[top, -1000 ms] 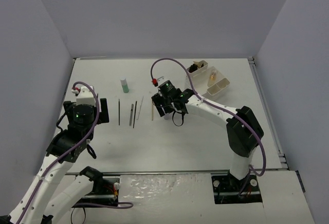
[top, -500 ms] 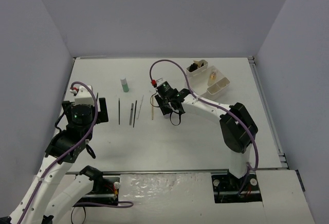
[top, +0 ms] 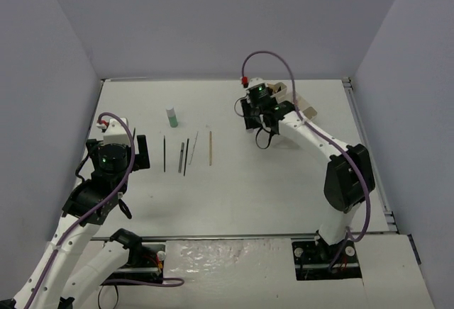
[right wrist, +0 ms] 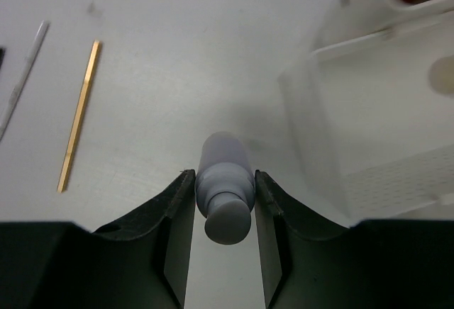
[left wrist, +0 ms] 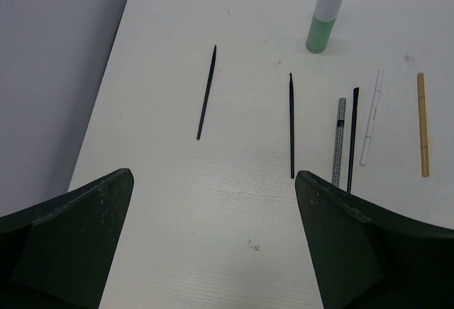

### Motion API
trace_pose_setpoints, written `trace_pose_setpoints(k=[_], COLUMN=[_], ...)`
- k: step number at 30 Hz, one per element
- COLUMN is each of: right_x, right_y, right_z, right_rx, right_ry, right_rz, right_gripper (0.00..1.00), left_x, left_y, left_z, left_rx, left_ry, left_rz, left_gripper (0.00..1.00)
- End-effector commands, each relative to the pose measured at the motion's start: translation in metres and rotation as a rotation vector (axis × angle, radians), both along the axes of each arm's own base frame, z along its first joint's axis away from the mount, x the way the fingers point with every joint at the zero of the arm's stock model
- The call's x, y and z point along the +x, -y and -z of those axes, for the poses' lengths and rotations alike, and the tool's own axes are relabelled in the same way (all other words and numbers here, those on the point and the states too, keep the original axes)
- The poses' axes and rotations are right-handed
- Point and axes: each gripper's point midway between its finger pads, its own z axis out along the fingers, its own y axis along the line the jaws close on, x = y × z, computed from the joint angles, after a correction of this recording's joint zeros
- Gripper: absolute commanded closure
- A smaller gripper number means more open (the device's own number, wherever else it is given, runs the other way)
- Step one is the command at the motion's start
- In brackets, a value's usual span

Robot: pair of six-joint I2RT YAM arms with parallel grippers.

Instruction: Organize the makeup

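Note:
My right gripper (right wrist: 224,176) is shut on a small grey bottle (right wrist: 225,164), held above the table just left of the white compartment box (right wrist: 369,110). In the top view this gripper (top: 252,121) is at the back, by the box (top: 306,118). A green bottle with a white cap (top: 172,117) stands at the back left. Thin black pencils (left wrist: 291,125), a checked one (left wrist: 339,141), a white one (left wrist: 372,116) and a tan one (left wrist: 422,125) lie side by side. Another black pencil (left wrist: 206,93) lies apart on the left. My left gripper (left wrist: 213,252) is open and empty, near the pencils.
The box holds an amber bottle (top: 291,103) and dark items in its far compartment (top: 272,91). A grey wall (left wrist: 57,61) runs along the table's left edge. The tan pencil (right wrist: 78,116) and the white pencil (right wrist: 21,75) lie left of my right gripper.
My right arm has moved from beside the row of pencils back and to the right, up to the white box. The left arm has not moved.

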Motion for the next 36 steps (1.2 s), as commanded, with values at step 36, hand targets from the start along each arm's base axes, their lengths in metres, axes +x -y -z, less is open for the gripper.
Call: trace_pose_setpoints(k=[36], right_x=[0.135], right_y=[0.144], right_z=[0.008], right_rx=[0.000], right_ry=[0.052], right_rz=[0.357], right_gripper=[1.00], left_x=[0.010], left_y=[0.007], left_z=[-0.011], left_rx=[-0.052], left_ry=[0.035], left_rz=[0.035], left_gripper=[0.03])
